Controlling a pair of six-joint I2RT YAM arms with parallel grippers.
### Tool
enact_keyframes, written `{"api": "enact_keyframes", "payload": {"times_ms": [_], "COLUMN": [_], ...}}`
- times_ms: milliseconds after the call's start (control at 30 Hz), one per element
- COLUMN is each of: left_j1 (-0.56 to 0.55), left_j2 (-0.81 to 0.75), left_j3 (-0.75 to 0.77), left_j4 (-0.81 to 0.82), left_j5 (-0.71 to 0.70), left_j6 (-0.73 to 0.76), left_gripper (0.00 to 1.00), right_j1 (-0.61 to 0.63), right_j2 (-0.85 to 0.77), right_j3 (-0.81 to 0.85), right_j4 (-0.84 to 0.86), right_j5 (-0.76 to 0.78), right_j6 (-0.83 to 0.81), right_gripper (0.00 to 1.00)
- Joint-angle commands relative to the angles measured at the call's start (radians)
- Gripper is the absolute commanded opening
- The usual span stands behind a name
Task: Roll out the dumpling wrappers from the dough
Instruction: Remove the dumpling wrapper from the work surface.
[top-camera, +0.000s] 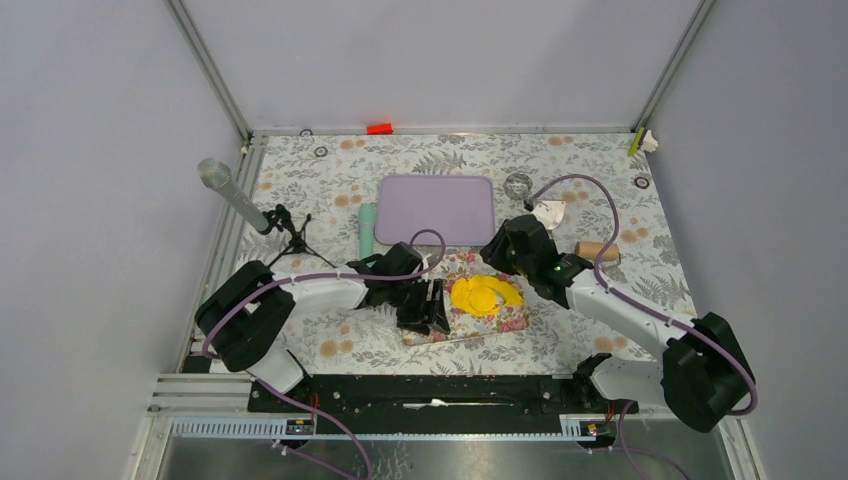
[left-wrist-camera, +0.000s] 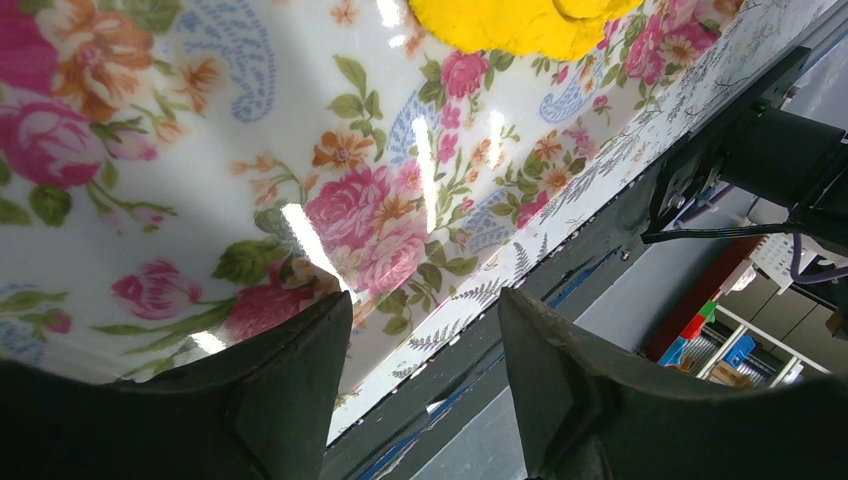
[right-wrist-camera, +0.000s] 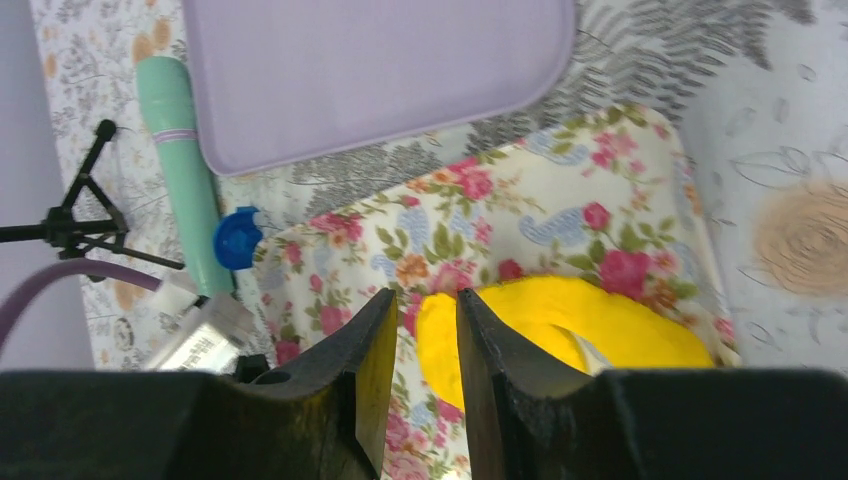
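Revealing blue piece (right-wrist-camera: 237, 238) near rolling pin (right wrist only).

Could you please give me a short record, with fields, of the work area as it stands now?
dough: irregular yellow lump, lying on the floral board
left gripper: open, at the board's left edge, nothing between its fingers
right gripper: fingers slightly apart, empty, at the far side of the dough
rolling pin: mint-green, lying on the table beside the lilac tray, not held
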Motion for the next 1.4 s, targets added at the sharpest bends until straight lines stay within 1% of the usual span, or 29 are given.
{"api": "enact_keyframes", "payload": {"times_ms": [0,133,233,367,433,533,633,700,800,867,1000,1133,1233,1367], "left_j1": [-0.006,-0.006,-0.006,-0.006,-0.006,-0.005,-0.001,0.003,0.007,0.007,0.007,0.007,0.008,0.007], "left_j2": [0.049,0.024,-0.006,-0.045,-0.064,-0.098,-0.125,-0.124,-0.095,-0.082,-0.084,-0.091,-0.086,-0.092], "left_j3": [-0.077,-0.072,-0.064,-0.048,-0.039,-0.025,-0.011,-0.004,0.009,0.01,0.0,-0.004,0.003,0.017], "left_j4": [-0.186,-0.191,-0.206,-0.233,-0.249,-0.251,-0.243,-0.239,-0.24,-0.239,-0.237,-0.244,-0.256,-0.28], "left_j5": [-0.192,-0.191,-0.204,-0.223,-0.233,-0.254,-0.283,-0.304,-0.309,-0.306,-0.313,-0.317,-0.315,-0.32], "left_j6": [0.08,0.082,0.083,0.079,0.077,0.066,0.051,0.044,0.045,0.045,0.042,0.048,0.068,0.09], "left_gripper": [0.65,0.65,0.65,0.66,0.66,0.66,0.66,0.66,0.66,0.66,0.66,0.67,0.67,0.67], "right_j1": [-0.004,-0.005,-0.008,-0.037,-0.043,-0.044,-0.045,-0.045,-0.044,-0.044,-0.045,-0.044,-0.049,-0.052], "right_j2": [0.066,0.136,0.114,-0.009,-0.085,-0.204,-0.341,-0.4,-0.463,-0.444,-0.333,-0.268,-0.223,-0.107], "right_j3": [0.095,0.17,0.155,0.035,-0.03,-0.135,-0.254,-0.325,-0.405,-0.417,-0.409,-0.381,-0.334,-0.25], "right_j4": [0.113,0.094,0.037,-0.029,-0.089,-0.154,-0.162,-0.152,-0.129,-0.108,-0.044,0.01,0.043,0.064], "right_j5": [-0.053,-0.066,-0.03,-0.01,-0.015,-0.051,-0.104,-0.125,-0.125,-0.122,-0.124,-0.056,-0.025,-0.012], "right_j6": [-0.029,-0.04,-0.041,-0.008,0.018,0.102,0.214,0.282,0.327,0.324,0.296,0.259,0.203,0.134], "right_gripper": [0.36,0.36,0.37,0.4,0.43,0.49,0.61,0.68,0.69,0.7,0.71,0.71,0.71,0.72]}}
